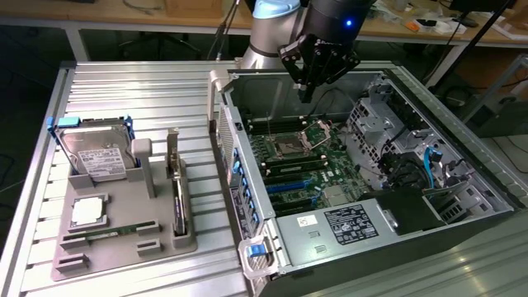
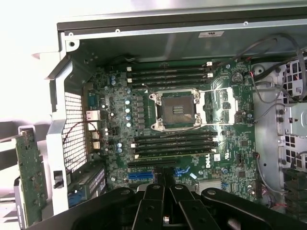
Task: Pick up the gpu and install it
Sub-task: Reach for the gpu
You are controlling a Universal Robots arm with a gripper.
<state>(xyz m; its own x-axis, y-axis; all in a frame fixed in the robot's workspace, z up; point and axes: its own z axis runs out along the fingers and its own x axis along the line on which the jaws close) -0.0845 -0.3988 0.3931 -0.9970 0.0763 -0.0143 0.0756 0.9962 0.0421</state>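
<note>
End effector (image 1: 307, 93) is clamped shut with nothing in it, hanging over the open case (image 1: 234, 154) on your worktop (image 1: 123, 86), above the motherboard (image 1: 293, 151). The gpu (image 1: 175, 185) stands on edge in the gray holder (image 1: 123, 216) beside the case, so pickup and install are both left.

One open computer case (image 1: 264, 93) holds one motherboard (image 1: 289, 162), one CPU socket (image 1: 290, 146) and one power supply (image 1: 347, 226). One grey holder (image 1: 123, 207) carries one hard drive (image 1: 95, 154), one gpu (image 1: 175, 185) (standing on edge), one memory stick (image 1: 107, 232) and one processor (image 1: 86, 212). One gripper (image 1: 307, 96).
</note>
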